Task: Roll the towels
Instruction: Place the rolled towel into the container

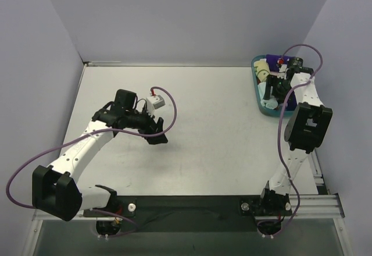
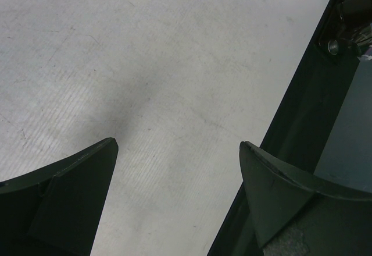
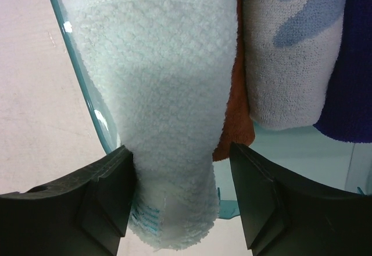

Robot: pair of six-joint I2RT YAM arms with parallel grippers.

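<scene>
The teal plastic bin (image 1: pixel 259 102) at the far right of the table serves as landmark. Inside it several towels are packed: a pale mint waffle-weave towel (image 3: pixel 168 105) against the bin's left wall, a rust-orange towel (image 3: pixel 235 122) beneath and beside it, a white towel with blue blotches (image 3: pixel 290 52) further right, and a dark blue towel (image 3: pixel 349 81) at the right edge. The right gripper (image 3: pixel 181 192) is held over the bin, its fingers spread to either side of the mint towel's lower end, which is inside the bin's rim; the left finger appears to touch the cloth, while a gap is seen at the right one, so no firm pinch is made. The left gripper (image 2: pixel 177 180) hovers, fingers spread and holding nothing, above bare grey tabletop (image 2: pixel 174 64), well away from the bin to its left.

Whether this towel is being taken out or put back cannot be settled from this view. For either, only the mint towel should be caught between the fingers, the orange one beneath being left out, and the cloth kept from snagging on the rim.
</scene>
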